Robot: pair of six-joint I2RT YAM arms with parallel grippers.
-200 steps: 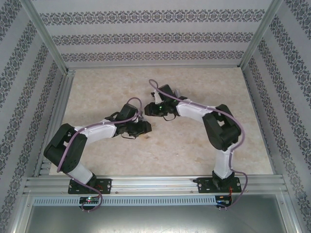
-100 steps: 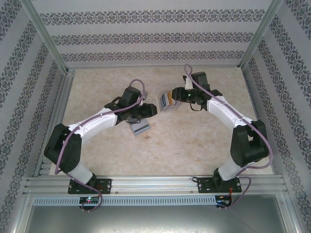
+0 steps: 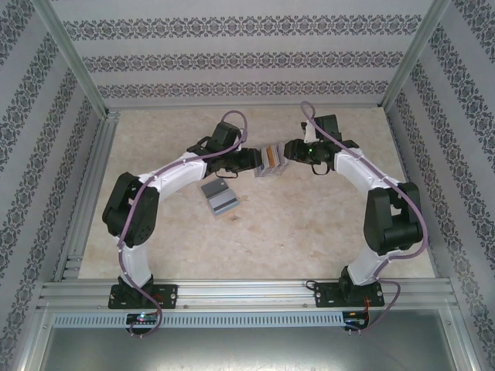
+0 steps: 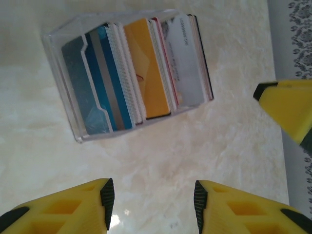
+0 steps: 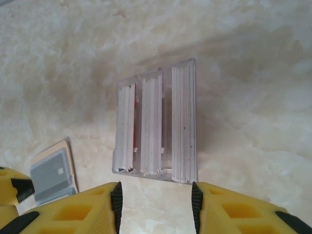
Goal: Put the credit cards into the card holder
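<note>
Credit cards (image 4: 148, 68) packed upright on edge in a clear tray (image 4: 55, 58): blue and grey ones at one end, an orange-yellow one in the middle, pale ones at the other end. Tray set on the worktop (image 3: 309, 224) a little past its middle, toward the far edge, between the two grippers.

Starting at the left: left arm (image 3: 178, 171) rising from the near left corner, then bending inward toward the middle. Card holder (image 3: 219, 197) lying flat on the worktop, left of the tray and closer to the near edge, apart from the tray. Grey inside turned up, tan border showing, nothing touching it.

Left gripper (image 4: 152, 195) just beside the tray's left side, pointed at it. Jaws open, only bare worktop between the yellow fingers, gripping nothing. Clear gap between fingertips and tray.

Right gripper (image 5: 155, 200) just beside the tray's right side, facing the left one across it. Jaws part open, narrower than the tray, nothing held. Fingertips higher than the tray, not touching it. One of its yellow fingers (image 4: 287, 109) at the right edge of the left wrist view.

Right arm (image 3: 363, 171) rising from the near right corner, elbow out toward the right edge, forearm angled back in toward the tray.
</note>
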